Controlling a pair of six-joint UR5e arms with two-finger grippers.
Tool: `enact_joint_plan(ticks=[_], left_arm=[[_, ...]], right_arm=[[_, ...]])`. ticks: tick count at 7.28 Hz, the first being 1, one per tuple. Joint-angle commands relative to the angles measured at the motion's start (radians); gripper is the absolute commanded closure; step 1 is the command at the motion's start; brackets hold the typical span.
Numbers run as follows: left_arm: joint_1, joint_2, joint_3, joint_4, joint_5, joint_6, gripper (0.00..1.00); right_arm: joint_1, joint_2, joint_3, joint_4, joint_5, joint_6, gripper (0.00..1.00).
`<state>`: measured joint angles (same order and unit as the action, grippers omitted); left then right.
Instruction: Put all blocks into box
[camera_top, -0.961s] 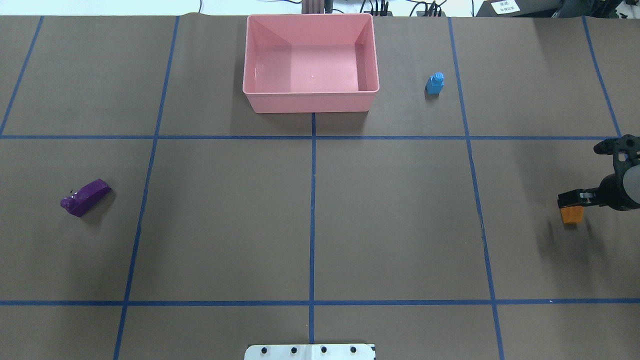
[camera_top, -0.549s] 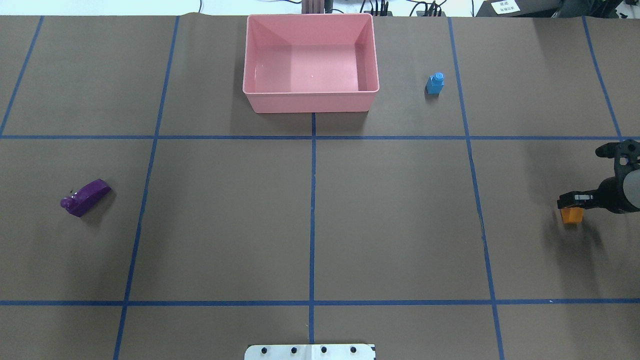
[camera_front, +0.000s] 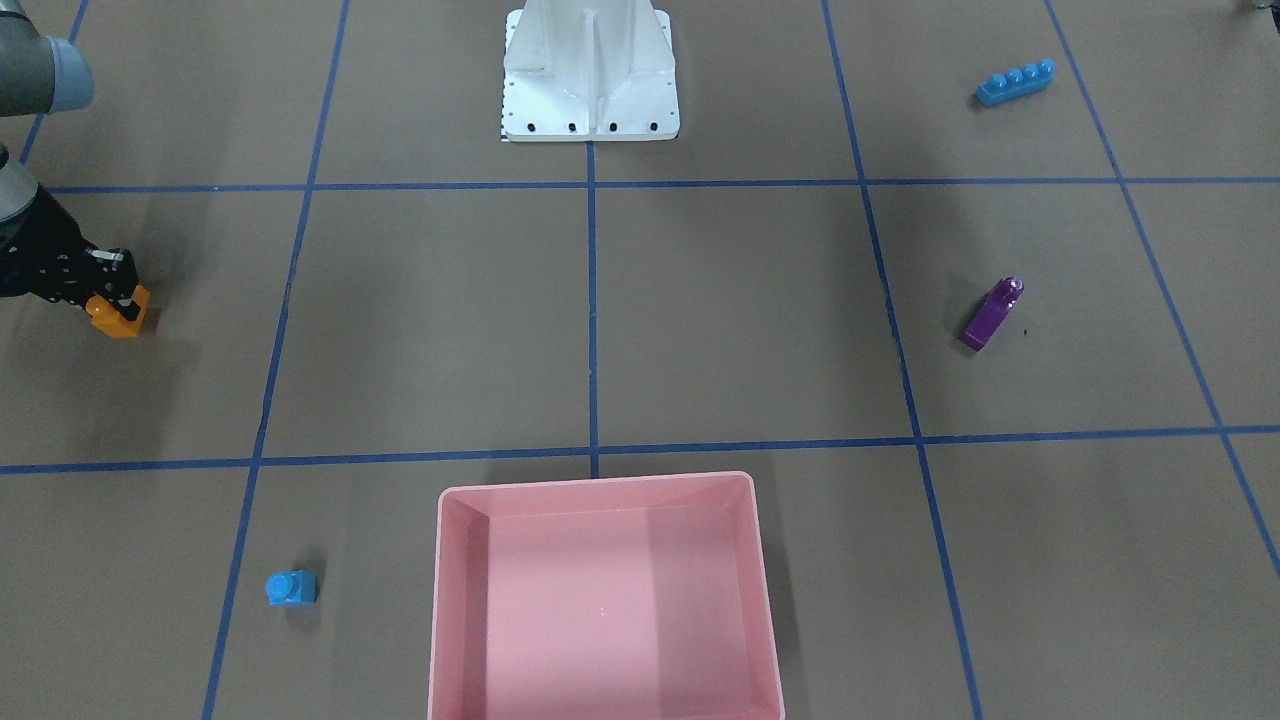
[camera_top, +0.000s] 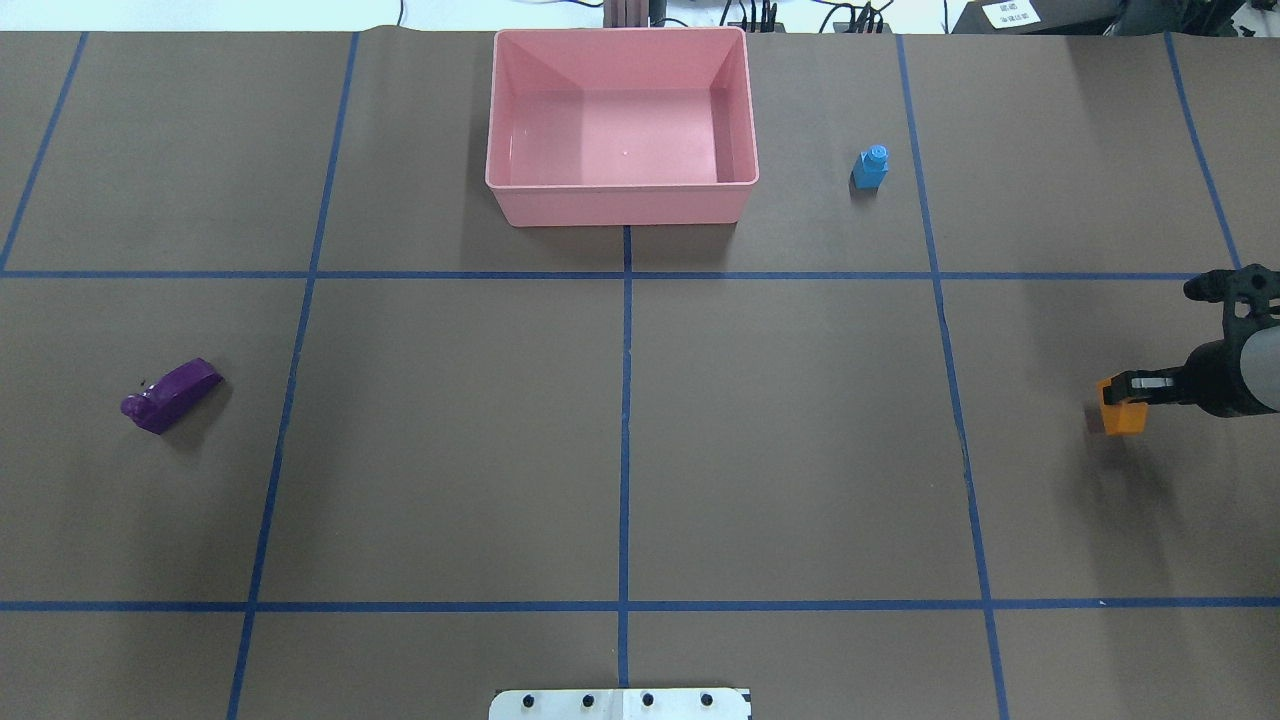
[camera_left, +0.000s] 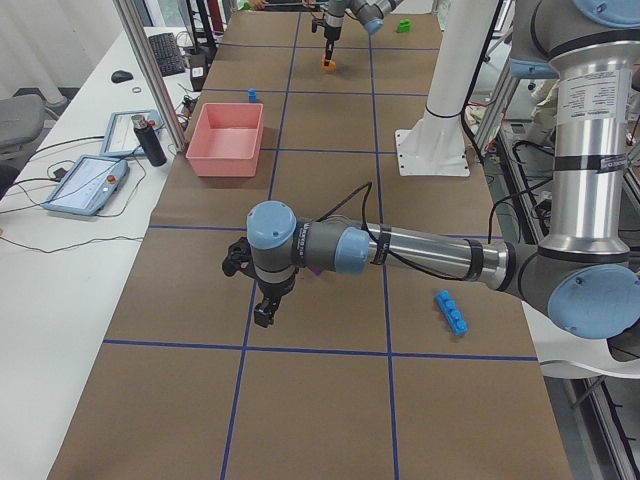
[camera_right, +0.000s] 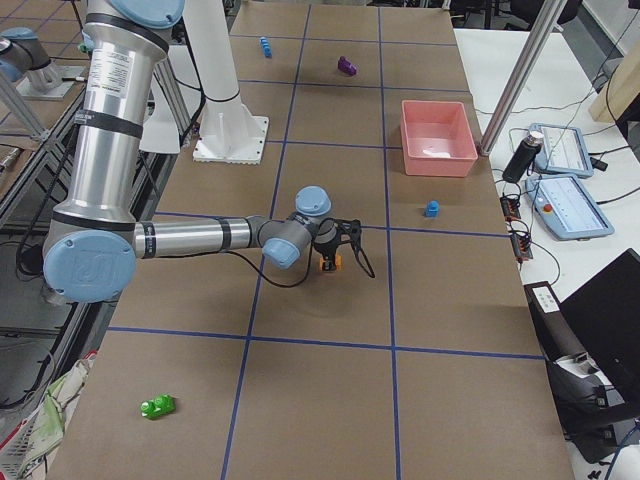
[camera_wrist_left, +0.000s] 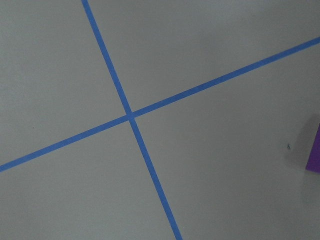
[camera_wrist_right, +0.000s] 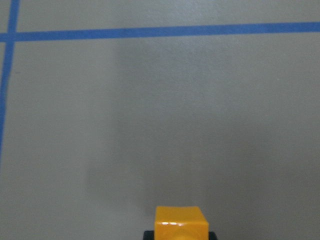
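At the far middle of the table (camera_top: 800, 450) stands the pink box (camera_top: 620, 207); well off to its right, near the table's edge, the right gripper (camera_top: 1126, 385) is clamped on the orange block (camera_top: 1123, 418), held between its fingertips; whether the left gripper (camera_left: 264, 312) is parted, I cannot tell.

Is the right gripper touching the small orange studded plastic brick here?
Touching. The overhead view shows the right gripper with its fingers clamped on the small glossy orange plastic brick; the right wrist view agrees.
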<state>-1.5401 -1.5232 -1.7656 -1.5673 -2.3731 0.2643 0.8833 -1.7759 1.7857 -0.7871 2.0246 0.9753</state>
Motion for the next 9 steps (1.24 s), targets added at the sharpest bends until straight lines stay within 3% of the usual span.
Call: enact_joint_plan(ticks=[1,4,5,6,7,9], left_arm=[[0.0,0.0,0.0,0.001,-0.002,0.0,0.0],[0.003,0.008,0.002,0.0,-0.002,0.0,0.0],[0.003,0.008,0.002,-0.002,-0.002,0.0,0.0],[0.003,0.006,0.002,-0.002,-0.002,0.0,0.0],[0.005,0.006,0.0,-0.002,-0.002,0.0,0.0],[0.008,0.006,0.0,-0.002,-0.003,0.0,0.0]], right_arm=[[0.051,0.133,0.052,0.0,-0.006,0.003,1.0],[0.048,0.483,-0.075,-0.024,-0.006,0.067,1.0],[0.042,0.615,-0.145,-0.111,-0.001,0.092,1.0],[0.036,0.783,-0.222,-0.302,-0.001,0.092,1.0],[0.016,1.008,-0.39,-0.464,-0.007,0.092,1.0],[-0.038,1.321,-0.785,-0.5,-0.087,0.089,1.0]])
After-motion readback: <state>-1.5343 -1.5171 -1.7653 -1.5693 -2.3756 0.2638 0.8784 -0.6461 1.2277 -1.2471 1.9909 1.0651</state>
